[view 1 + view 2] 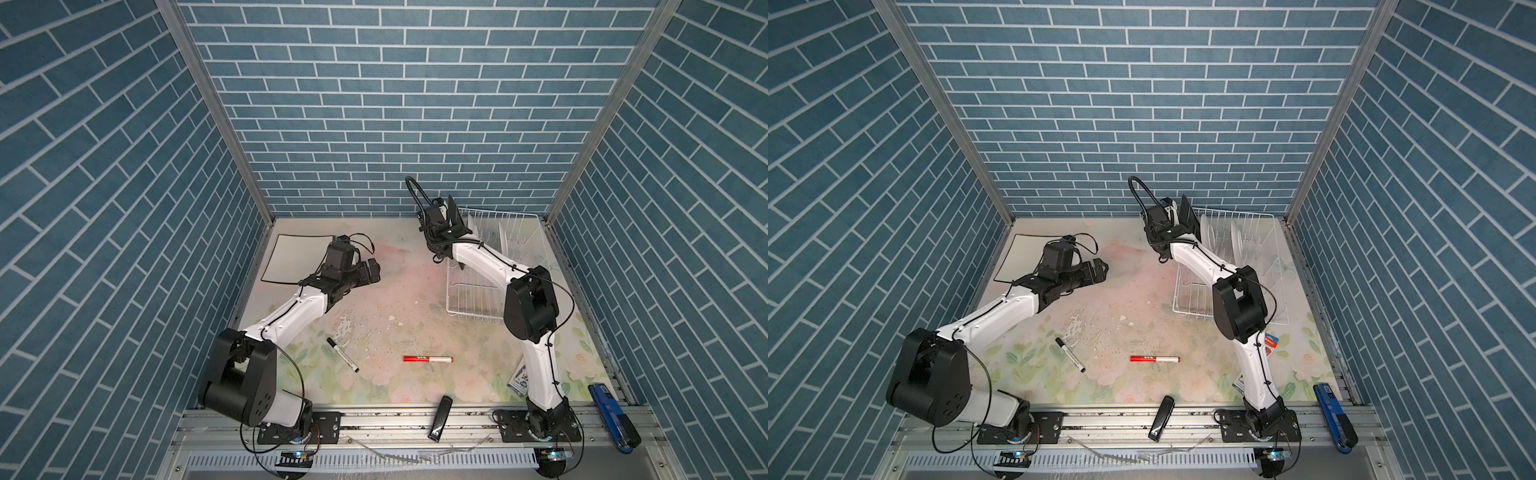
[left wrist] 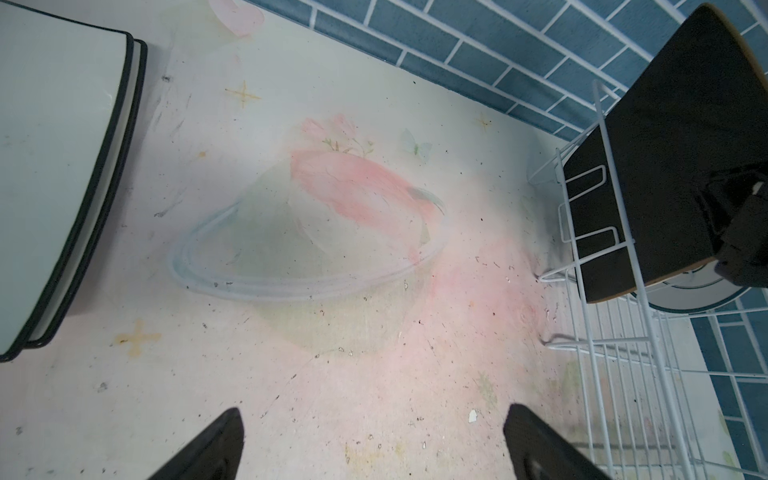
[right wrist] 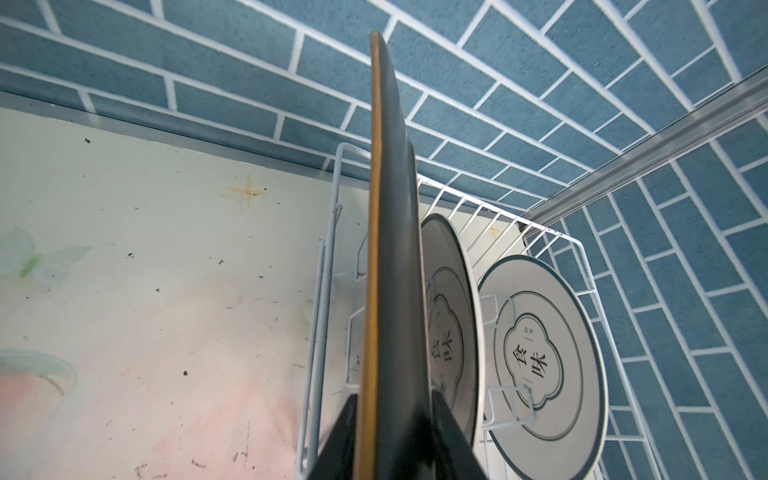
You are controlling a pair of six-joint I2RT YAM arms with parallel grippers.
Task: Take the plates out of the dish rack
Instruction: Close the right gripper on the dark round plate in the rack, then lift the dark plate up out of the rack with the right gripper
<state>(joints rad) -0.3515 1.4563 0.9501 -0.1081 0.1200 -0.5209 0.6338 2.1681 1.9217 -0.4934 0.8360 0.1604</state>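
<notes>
- Pinching the black plate (image 1: 454, 208) by its near edge, the right gripper (image 1: 452, 226) works right of centre in a top view, at the far-left corner of the dish rack (image 1: 478, 291). The plate stands on edge and pokes above the wire, the only way it can slide out between the prongs.
- In both top views the left gripper (image 1: 1100, 270) hovers left of centre with its fingers spread and holding nothing. It is just beside the square white plates (image 1: 1021, 257), which lie flat at the far left of the table. That looks like the drop-off pile, well apart from the rack.
- Two round white plates (image 1: 1208, 235) wait upright in the rack behind the black one, and a red marker (image 1: 1154, 358) lies loose up front, out of the way.
- On the left wrist view, the fingertips (image 2: 208, 449) gape wide over bare mat. Two dark rims show the square plates (image 2: 50, 166) are stacked, and the black plate (image 2: 665, 166) tilts up against the rack's end wire.
- On the right wrist view, a finger (image 3: 343, 440) hugs each face of the black plate (image 3: 395, 249), a firm-looking pinch! The round plates (image 3: 544, 353) sit slotted beside it, clover motifs facing the camera.
- My call: it has to lift straight up before swinging over, or the plate snags the wire.
</notes>
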